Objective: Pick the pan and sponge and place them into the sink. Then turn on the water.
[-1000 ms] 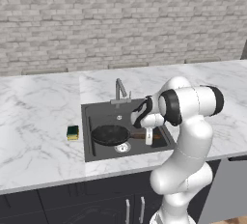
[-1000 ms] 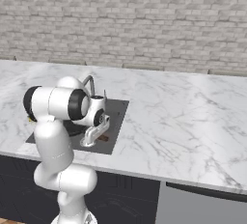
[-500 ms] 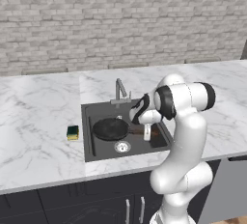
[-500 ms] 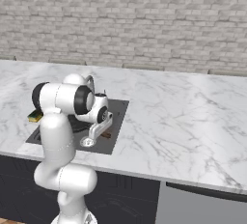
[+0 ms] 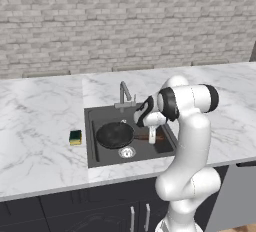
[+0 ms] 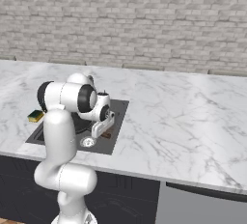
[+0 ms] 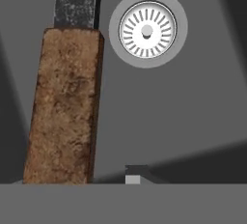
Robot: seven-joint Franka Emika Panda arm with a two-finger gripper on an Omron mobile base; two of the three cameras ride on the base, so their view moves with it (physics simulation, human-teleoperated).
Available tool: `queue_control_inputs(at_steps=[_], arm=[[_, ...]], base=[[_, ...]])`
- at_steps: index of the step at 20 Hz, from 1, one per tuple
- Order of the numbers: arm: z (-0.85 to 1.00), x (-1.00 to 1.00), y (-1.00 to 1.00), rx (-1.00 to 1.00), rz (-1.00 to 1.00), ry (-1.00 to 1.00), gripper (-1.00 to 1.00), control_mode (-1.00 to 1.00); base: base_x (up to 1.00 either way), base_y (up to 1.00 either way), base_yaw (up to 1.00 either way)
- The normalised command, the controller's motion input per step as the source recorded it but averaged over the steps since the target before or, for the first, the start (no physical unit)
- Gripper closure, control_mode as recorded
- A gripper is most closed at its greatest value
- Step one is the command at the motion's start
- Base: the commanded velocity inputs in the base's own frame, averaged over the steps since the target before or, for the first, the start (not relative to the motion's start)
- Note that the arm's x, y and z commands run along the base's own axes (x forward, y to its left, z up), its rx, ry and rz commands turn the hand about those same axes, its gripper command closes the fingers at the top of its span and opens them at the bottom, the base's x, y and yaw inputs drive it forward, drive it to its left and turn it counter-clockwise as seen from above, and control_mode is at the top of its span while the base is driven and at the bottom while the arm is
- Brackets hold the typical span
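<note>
No writing, label, brand, number or sign can be read anywhere in these views. The surfaces on show carry only plain texture and colour, with no lettering on any of them.

marble counter (image 5: 40, 126), sponge (image 5: 75, 137) on it

Illumination is even and diffuse across both base views; no glare appears on the white marble counter (image 5: 40, 141). All frames are rendered and sharp, with no motion blur and no visible edge distortion. The sink (image 5: 95, 156) reads dark against the bright marble. In the hand view, soft-edged diagonal shadow bands cross the basin floor at lower right and left. The wooden handle (image 7: 65, 107) texture appears coarse and pixelated at close range.
</note>
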Motion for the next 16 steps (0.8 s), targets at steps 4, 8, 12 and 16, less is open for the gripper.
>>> queue_control_inputs(at_steps=[4, 8, 12, 16], arm=[[-0.36, 0.26, 0.00, 0.01, 0.00, 0.00, 1.00, -1.00], [-0.54, 0.09, 0.00, 0.03, -0.02, 0.00, 1.00, -1.00], [-0.59, 0.02, 0.02, 0.05, -0.03, -0.01, 1.00, -1.00], [-0.49, 0.00, 0.38, 0.07, -0.03, -0.03, 1.00, -1.00]], base=[[0.00, 0.00, 0.00], [0.00, 0.00, 0.00], [0.00, 0.00, 0.00], [0.00, 0.00, 0.00]])
